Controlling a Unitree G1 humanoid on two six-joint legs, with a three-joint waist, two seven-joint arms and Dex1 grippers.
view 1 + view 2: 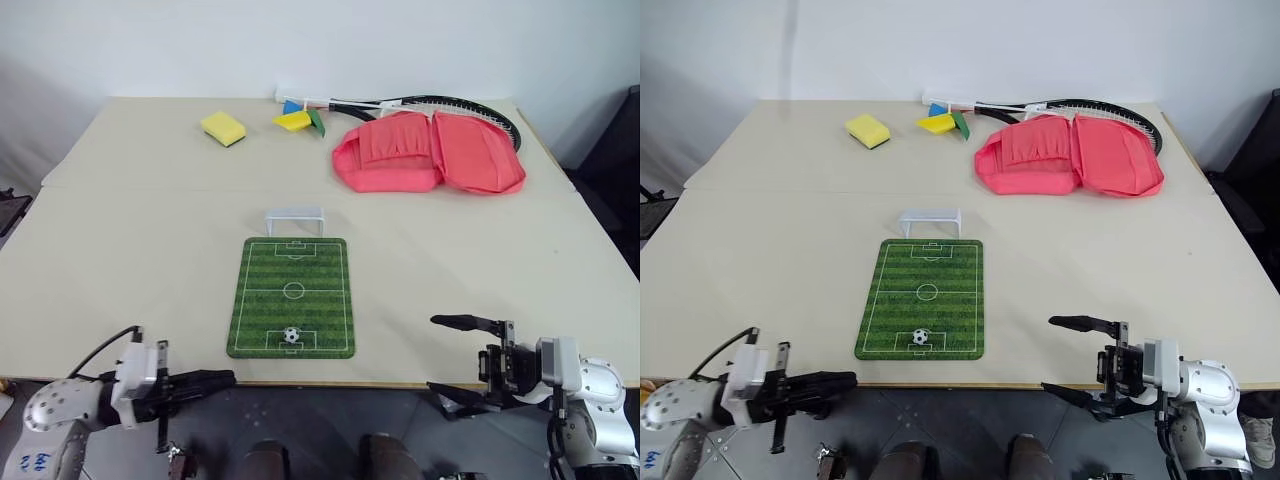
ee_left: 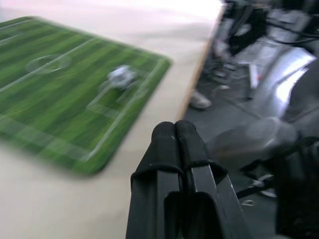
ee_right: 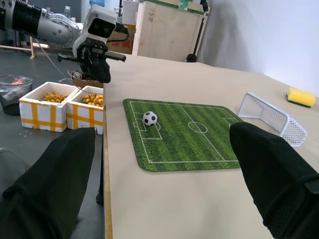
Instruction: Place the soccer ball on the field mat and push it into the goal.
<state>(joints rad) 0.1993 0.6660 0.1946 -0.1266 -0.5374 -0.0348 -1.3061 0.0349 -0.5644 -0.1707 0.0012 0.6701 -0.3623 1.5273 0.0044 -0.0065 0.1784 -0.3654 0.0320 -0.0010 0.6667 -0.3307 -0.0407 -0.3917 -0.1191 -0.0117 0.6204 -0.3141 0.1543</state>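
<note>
Soccer ball (image 1: pixel 291 335) sits on the field mat (image 1: pixel 294 297); placing done. We hold left pincer (image 1: pixel 222 379) closed and empty, right pincer (image 1: pixel 449 354) open. Next, we push the ball straight toward the goal (image 1: pixel 295 220).

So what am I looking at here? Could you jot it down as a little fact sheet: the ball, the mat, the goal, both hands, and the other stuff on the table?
ball: soccer ball lies on the field mat, in the printed goal box at the near end
goal: goal stands on the table just past the mat's far end, apart from the ball
left hand: left hand shut, holding nothing, off the table's near edge
right hand: right hand open, holding nothing, at the near edge
other things, far side: yellow sponge, pink cloth, racket
</note>
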